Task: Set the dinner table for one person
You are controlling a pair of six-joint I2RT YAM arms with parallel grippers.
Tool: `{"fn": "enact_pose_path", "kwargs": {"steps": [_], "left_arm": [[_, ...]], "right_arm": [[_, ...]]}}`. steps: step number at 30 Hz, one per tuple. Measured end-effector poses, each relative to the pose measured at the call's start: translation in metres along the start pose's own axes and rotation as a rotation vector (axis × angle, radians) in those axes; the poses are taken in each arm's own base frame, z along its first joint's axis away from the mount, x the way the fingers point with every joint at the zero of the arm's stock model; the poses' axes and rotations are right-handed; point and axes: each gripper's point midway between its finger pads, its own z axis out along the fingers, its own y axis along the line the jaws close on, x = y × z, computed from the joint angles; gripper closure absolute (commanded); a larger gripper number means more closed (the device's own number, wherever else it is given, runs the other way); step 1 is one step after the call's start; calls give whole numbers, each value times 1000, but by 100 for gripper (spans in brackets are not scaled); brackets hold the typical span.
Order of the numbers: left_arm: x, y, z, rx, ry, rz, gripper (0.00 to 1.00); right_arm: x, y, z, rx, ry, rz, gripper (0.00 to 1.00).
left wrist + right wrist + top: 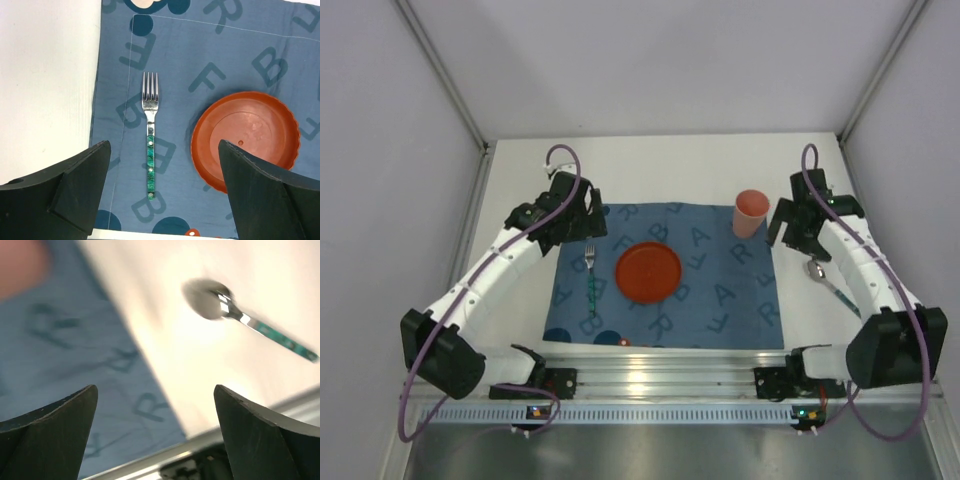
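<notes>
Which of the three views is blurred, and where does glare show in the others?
Right wrist view: blurred throughout, the spoon smeared with bright glints. Left wrist view: sharp, soft sheen on the plate beside the crisp fork. Top external view: light reflection on the aluminium rail.

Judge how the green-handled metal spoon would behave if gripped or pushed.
Likely stiff and light: the green-handled metal spoon is slim. Lying flat on the matte white tabletop, it may skid when nudged and prove hard to pinch. Its rounded bowl might rock.
</notes>
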Motion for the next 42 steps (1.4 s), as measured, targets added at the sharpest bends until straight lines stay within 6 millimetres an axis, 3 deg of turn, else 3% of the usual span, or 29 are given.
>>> {"fn": "enact_pose_path", "kwargs": {"steps": [3, 5, 13, 16, 20, 26, 31, 34, 37, 42], "left_arm": [[1, 0, 1, 0, 0, 4, 6], [5, 2, 3, -3, 7, 6, 6], [14, 4, 2, 1, 28, 9, 6], [15, 5, 1, 2, 24, 6, 6], [15, 7, 1, -7, 22, 2, 6], [18, 11, 4, -23, 30, -13, 7], [19, 12, 8, -33, 38, -15, 6], [21, 13, 13, -44, 48, -14, 7], [23, 14, 17, -53, 59, -11, 6], [24, 15, 21, -61, 69, -10, 7]], "right_arm": [[33, -54, 33, 181, 156, 1, 0], [42, -76, 45, 252, 216, 3, 0], [50, -136, 78, 381, 344, 134, 0], [57, -148, 94, 390, 401, 169, 0], [69, -145, 109, 357, 471, 169, 0], [70, -140, 113, 325, 502, 154, 3], [68, -129, 120, 269, 552, 154, 44], [68, -119, 124, 227, 563, 166, 46], [67, -113, 125, 212, 571, 158, 58], [62, -86, 130, 133, 586, 130, 56]]}}
